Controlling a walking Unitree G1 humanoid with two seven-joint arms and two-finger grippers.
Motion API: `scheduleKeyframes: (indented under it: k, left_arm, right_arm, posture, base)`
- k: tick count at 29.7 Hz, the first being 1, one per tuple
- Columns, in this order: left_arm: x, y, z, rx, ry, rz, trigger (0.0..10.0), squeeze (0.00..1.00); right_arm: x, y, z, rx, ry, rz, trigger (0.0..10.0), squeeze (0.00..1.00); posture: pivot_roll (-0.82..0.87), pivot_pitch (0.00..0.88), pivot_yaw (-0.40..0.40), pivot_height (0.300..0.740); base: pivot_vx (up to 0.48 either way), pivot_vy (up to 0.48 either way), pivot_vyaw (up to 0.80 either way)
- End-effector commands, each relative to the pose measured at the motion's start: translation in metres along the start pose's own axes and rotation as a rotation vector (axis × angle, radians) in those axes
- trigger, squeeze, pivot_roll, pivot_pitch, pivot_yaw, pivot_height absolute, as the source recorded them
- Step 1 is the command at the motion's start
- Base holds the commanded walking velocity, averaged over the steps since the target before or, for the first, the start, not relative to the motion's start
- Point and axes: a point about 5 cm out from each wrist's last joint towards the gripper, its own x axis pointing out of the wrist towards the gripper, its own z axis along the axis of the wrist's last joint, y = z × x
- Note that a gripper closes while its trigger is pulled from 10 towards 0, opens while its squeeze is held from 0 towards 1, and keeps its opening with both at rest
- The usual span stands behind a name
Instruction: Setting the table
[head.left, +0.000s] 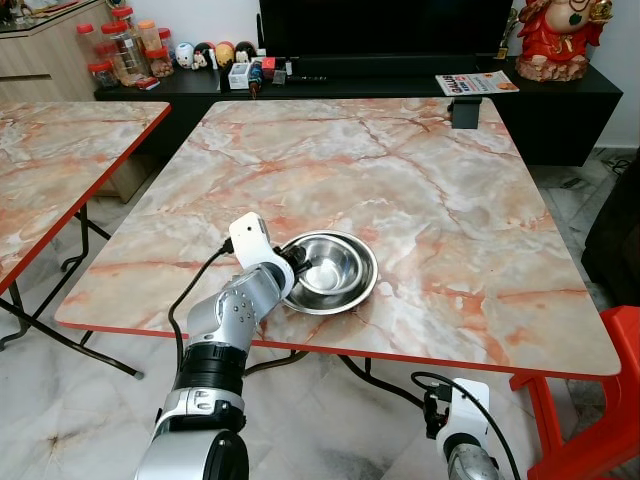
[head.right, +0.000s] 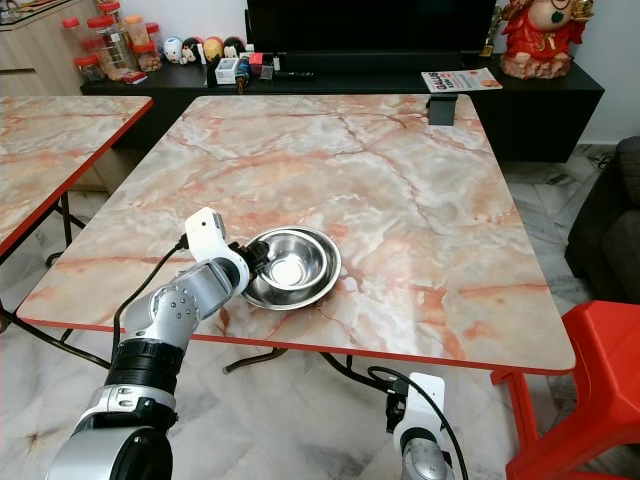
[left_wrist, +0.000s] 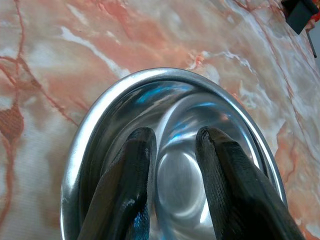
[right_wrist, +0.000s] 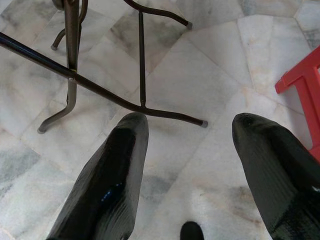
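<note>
Bowl (head.left: 335, 270) upright, mouth up

I see a tabletop (head.left: 420, 190) of pale marble pattern veined in salmon and rust, edged in red. On its near left sit two nested shiny silver bowls (head.left: 335, 272). My left claw (left_wrist: 175, 150) has black fingers on a silver arm with a white wrist. The floor (right_wrist: 210, 75) is grey-white marbled tile; at near right stands a red chair (head.right: 590, 390).

Marble-patterned tabletop (head.left: 420, 200), red-edged: two nested steel bowls (head.left: 335, 275) near front edge; small black object (head.left: 466, 112) at far edge.
</note>
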Motion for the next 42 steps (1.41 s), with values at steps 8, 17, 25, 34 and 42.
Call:
scheduleKeyframes:
  k: [8, 17, 25, 34, 42]
  left_arm:
    - [-0.006, 0.004, 0.024, 0.132, -0.051, 0.03, 10.0, 0.0]
    - [-0.02, 0.008, 0.057, 0.279, -0.199, -0.001, 10.0, 0.0]
    - [-0.043, 0.012, 0.096, 0.469, -0.533, 0.017, 10.0, 0.0]
    - [-0.087, 0.107, 0.118, 0.851, -0.762, 0.529, 10.0, 0.0]
    - [-0.121, 0.199, 0.082, 0.95, -0.62, 0.824, 10.0, 0.0]
  right_arm:
    - [0.001, 0.002, 0.0, 0.012, 0.01, -0.003, 10.0, 0.0]
    - [0.002, 0.002, 0.002, 0.007, 0.007, 0.003, 10.0, 0.0]
    - [0.002, 0.001, 0.004, 0.004, 0.005, 0.003, 10.0, 0.0]
    - [0.002, -0.003, 0.001, -0.015, 0.018, 0.006, 10.0, 0.0]
    - [0.0, -0.009, -0.003, -0.036, 0.034, 0.005, 10.0, 0.0]
  posture:
    - [-0.02, 0.0, 0.091, 0.74]
    - [-0.01, 0.0, 0.078, 0.74]
    - [-0.01, 0.0, 0.072, 0.74]
    - [0.01, 0.0, 0.04, 0.74]
    - [0.03, 0.0, 0.016, 0.74]
  base:
    - [0.0, 0.0, 0.0]
    - [0.0, 0.0, 0.0]
    - [0.0, 0.0, 0.0]
    - [0.0, 0.0, 0.0]
    - [0.0, 0.0, 0.0]
